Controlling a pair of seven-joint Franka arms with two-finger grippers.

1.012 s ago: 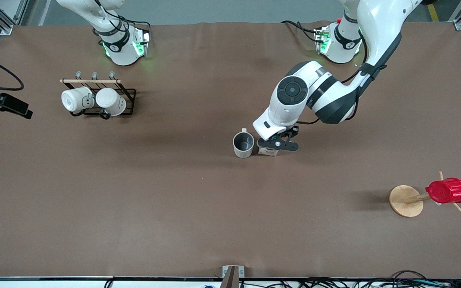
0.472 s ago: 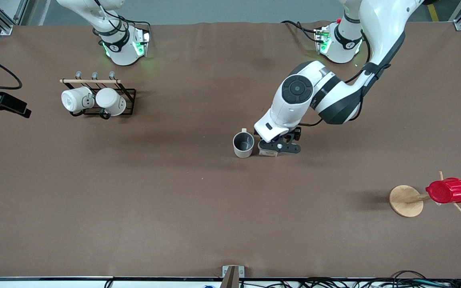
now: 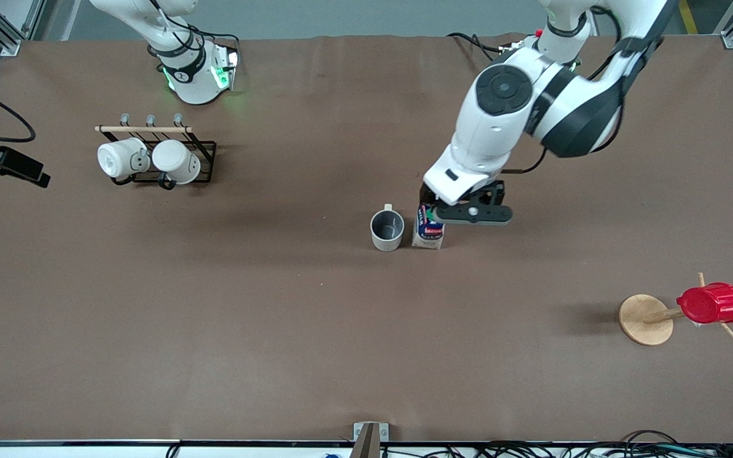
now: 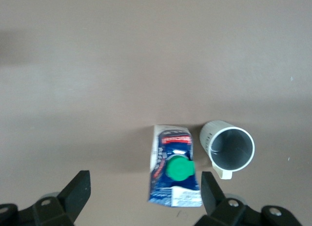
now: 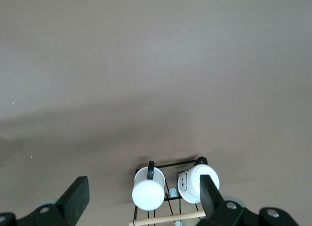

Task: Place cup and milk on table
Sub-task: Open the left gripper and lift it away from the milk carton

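Note:
The cup (image 3: 387, 230), cream-white with a dark grey inside, stands upright on the brown table (image 3: 277, 331) near its middle. The milk (image 3: 429, 230), a blue and white carton with a green cap, stands upright close beside the cup, toward the left arm's end. My left gripper (image 3: 471, 213) is open and empty, up in the air over the carton's edge. In the left wrist view the milk (image 4: 175, 172) and the cup (image 4: 228, 149) lie below my left gripper (image 4: 146, 176). My right gripper (image 5: 144, 182) is open and empty, waiting high over the table.
A black wire rack (image 3: 204, 149) with two bright white mugs (image 3: 150, 160) stands toward the right arm's end; it also shows in the right wrist view (image 5: 168, 187). A wooden mug tree (image 3: 645, 319) carrying a ribbed red cup (image 3: 711, 303) stands toward the left arm's end.
My left gripper has risen off the milk and drawn back toward the left arm's base. The milk now stands only partly uncovered beside the cup. The cup has not moved.

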